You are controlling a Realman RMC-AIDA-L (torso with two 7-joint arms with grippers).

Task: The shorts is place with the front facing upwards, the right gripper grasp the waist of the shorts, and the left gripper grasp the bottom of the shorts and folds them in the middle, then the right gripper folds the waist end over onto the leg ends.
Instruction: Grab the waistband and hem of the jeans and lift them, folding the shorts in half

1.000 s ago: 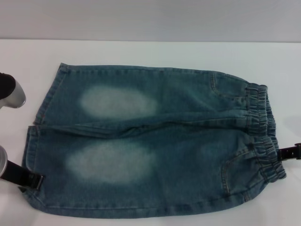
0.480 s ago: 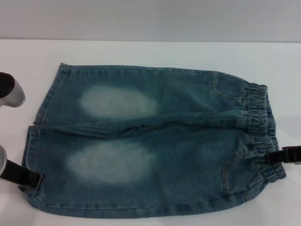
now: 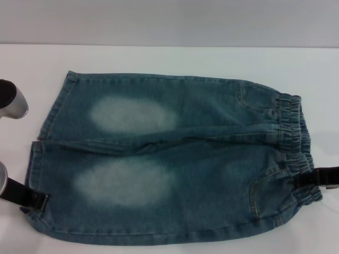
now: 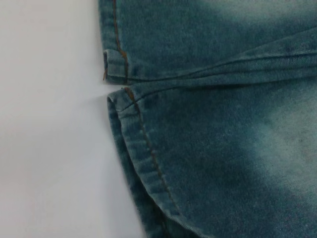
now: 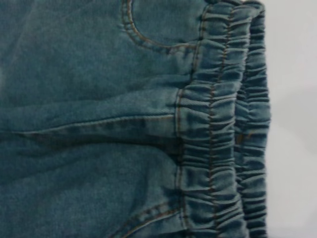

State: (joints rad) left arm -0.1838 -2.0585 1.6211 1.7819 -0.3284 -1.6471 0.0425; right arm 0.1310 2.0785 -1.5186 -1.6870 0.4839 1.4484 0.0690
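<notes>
The blue-green denim shorts lie flat, front up, on the white table. The gathered elastic waist points right and the two hemmed leg ends point left. My left gripper rests at the hem of the near leg, its black claw reaching in from the lower left. My right gripper reaches in from the right edge and lies over the near part of the waistband. The left wrist view shows the leg hems close up. In the right wrist view, the ruffled waistband runs down the right half of the frame.
A silver and black part of the left arm hangs over the table at the far left. White tabletop runs behind the shorts, and narrow strips of it show to their left and right.
My right gripper has slid left and slightly nearer, from just off the waistband to lying over it. The left gripper and the shorts have not moved.
</notes>
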